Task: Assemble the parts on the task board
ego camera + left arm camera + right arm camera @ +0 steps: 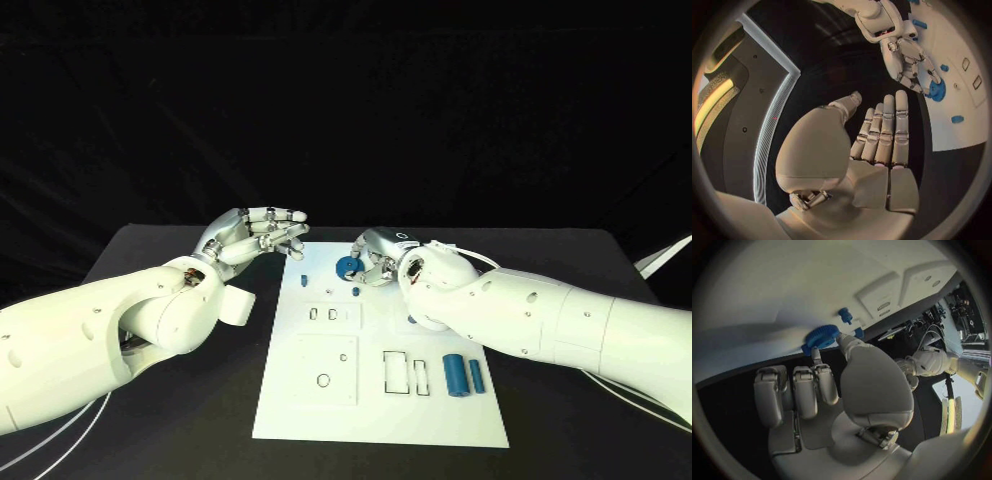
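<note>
Silver left hand (260, 232) hovers off the board's (289, 420) far left corner, over bare black table (173, 250); it holds nothing, and the left wrist view shows its fingers (882, 132) straight and laid side by side, thumb a little apart. Just right of it, at the board's far edge, sits the blue gear (348, 266). Right hand (384, 258) is on that gear: right wrist view shows the thumb tip touching the toothed rim (821, 336) with one fingertip beside it, the other fingers (795, 390) curled in nearer the palm. Looks like a pinch, though whether the gear is lifted or already on its seat I cannot tell. Two small blue parts (845, 315) lie on the board just beyond the gear in that view. Toward the near side of the board from the gear: several outlined slots, then two blue cylinders (462, 375) lying side by side near the board's right edge, just nearer than the right forearm. Judgement: step in hand is seating the gear at the far end of the board; the cylinders and small parts are not yet placed, so the task is early. Next move likely calls for pressing the gear straight down, perhaps with a slight turn to line it up, then letting go without dragging it; the left hand could steady the board.
</note>
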You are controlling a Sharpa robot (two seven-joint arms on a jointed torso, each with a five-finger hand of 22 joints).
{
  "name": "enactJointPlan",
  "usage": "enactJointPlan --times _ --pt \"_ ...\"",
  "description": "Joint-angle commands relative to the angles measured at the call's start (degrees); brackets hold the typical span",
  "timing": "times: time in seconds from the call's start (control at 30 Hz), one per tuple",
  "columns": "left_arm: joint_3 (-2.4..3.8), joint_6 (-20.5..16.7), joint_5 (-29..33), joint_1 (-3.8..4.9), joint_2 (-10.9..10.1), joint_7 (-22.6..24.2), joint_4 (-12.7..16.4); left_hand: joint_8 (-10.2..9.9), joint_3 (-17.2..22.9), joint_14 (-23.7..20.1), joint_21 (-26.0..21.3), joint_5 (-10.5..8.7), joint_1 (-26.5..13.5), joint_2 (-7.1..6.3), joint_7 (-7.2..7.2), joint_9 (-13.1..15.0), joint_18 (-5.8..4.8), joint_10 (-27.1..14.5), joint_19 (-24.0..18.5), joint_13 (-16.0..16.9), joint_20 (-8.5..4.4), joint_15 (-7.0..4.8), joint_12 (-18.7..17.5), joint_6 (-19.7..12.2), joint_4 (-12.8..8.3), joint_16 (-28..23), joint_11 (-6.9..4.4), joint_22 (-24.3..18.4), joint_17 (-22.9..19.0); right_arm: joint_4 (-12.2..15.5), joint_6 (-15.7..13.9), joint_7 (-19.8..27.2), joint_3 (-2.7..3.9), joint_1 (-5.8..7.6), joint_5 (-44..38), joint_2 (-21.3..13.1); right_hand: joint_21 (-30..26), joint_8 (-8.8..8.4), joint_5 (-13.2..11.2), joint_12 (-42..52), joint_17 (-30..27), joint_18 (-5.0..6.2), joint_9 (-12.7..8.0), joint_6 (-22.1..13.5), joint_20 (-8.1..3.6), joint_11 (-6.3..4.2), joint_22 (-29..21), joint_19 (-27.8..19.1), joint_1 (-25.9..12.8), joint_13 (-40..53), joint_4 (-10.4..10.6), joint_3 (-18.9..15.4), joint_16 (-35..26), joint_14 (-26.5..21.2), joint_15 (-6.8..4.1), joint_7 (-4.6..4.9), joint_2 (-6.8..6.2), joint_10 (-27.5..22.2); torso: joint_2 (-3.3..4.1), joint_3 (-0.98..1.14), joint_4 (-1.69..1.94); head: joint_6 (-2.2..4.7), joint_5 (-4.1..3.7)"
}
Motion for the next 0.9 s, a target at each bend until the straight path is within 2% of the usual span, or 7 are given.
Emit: enactJointPlan --times 0.03,0.37,0.6,0.73,0.8,0.9 --pt "0.03 0.11 0.02 0.04 0.10 0.06 0.00 -0.80 1.83 -0.57 0.74 1.26 -1.06 -0.10 1.21 0.94 0.14 -0.46 -0.26 0.28 0.14 -0.02 -0.26 -0.25 -0.58 1.26 -0.13 1.26 0.97 0.22 0.74 0.06 -0.32 -0.56 0.34 -0.02 1.32 0.06 1.03 0.22 15.57 -2.07 0.21 0.60 0.46 0.16 15.70 6.10 -1.61 8.80 0.48 -1.79 0.78 6.05 0.40 0.07 1.31 0.41 0.01 0.03 -0.02 -0.08 -0.06" --pt "0.02 0.09 0.02 0.04 0.06 0.07 -0.09 -0.80 1.83 -0.57 0.74 1.26 -1.06 -0.10 1.21 0.94 0.14 -0.46 -0.26 0.28 0.14 -0.02 -0.26 -0.25 -0.58 1.26 -0.13 1.26 0.97 0.45 0.05 -0.38 -0.40 -0.57 0.44 -0.87 1.32 0.12 1.35 0.31 15.57 -2.07 0.25 0.90 0.41 0.11 15.70 6.10 -1.73 8.91 0.41 -1.59 0.78 6.05 0.34 0.01 1.59 0.51 -0.01 0.07 0.05 -0.25 -0.12" --pt "0.02 0.04 0.02 0.04 -0.05 0.07 -0.25 -0.80 1.83 -0.57 0.74 1.26 -1.06 -0.10 1.21 0.94 0.14 -0.46 -0.26 0.28 0.14 -0.02 -0.26 -0.25 -0.58 1.26 -0.13 1.26 0.97 1.91 -4.61 0.75 -0.40 -0.58 0.68 -2.80 1.32 -0.03 2.59 0.33 15.57 -2.07 0.23 1.08 0.33 0.06 15.70 6.10 -1.47 8.97 -0.01 -1.07 0.78 6.05 0.27 0.00 1.54 0.56 -0.05 0.11 -0.02 -0.15 0.04" --pt "0.01 0.01 0.02 0.04 -0.25 0.08 -0.38 -0.80 1.83 -0.57 0.74 1.26 -1.06 -0.10 1.21 0.94 0.14 -0.46 -0.26 0.28 0.14 -0.02 -0.26 -0.25 -0.58 1.26 -0.13 1.26 0.97 3.84 -6.78 3.41 -0.33 -0.37 3.16 -5.04 1.32 -0.24 2.69 0.17 15.57 -2.07 0.17 0.90 0.32 0.10 15.70 6.10 -1.20 8.82 -0.30 -0.96 0.78 6.05 0.29 0.06 1.21 0.39 -0.12 0.21 -0.24 -0.05 0.13" --pt "0.01 0.01 0.02 0.04 -0.35 0.09 -0.48 -0.80 1.83 -0.57 0.74 1.26 -1.06 -0.10 1.21 0.94 0.14 -0.46 -0.26 0.28 0.14 -0.02 -0.26 -0.25 -0.58 1.26 -0.13 1.26 0.97 5.22 -7.08 5.93 -0.26 -0.08 5.71 -6.60 1.32 -0.41 2.39 -0.01 15.57 -2.07 0.12 0.72 0.33 0.15 15.70 6.10 -1.01 8.64 -0.47 -0.84 0.78 6.05 0.32 0.13 1.09 0.20 -0.18 0.24 -0.32 0.04 0.08" --pt "0.00 0.03 0.02 0.03 -0.51 0.11 -0.60 -0.80 1.83 -0.57 0.74 1.26 -1.06 -0.10 1.21 0.94 0.14 -0.46 -0.26 0.28 0.14 -0.02 -0.26 -0.25 -0.58 1.26 -0.13 1.26 0.97 7.39 -6.65 9.68 -0.14 0.46 10.18 -9.17 1.32 -0.75 1.90 -0.29 15.57 -2.07 0.03 0.50 0.41 0.26 15.70 6.10 -0.29 8.41 -0.98 -0.27 0.78 6.05 0.41 0.25 1.11 -0.10 -0.29 0.40 -0.59 0.17 0.24"
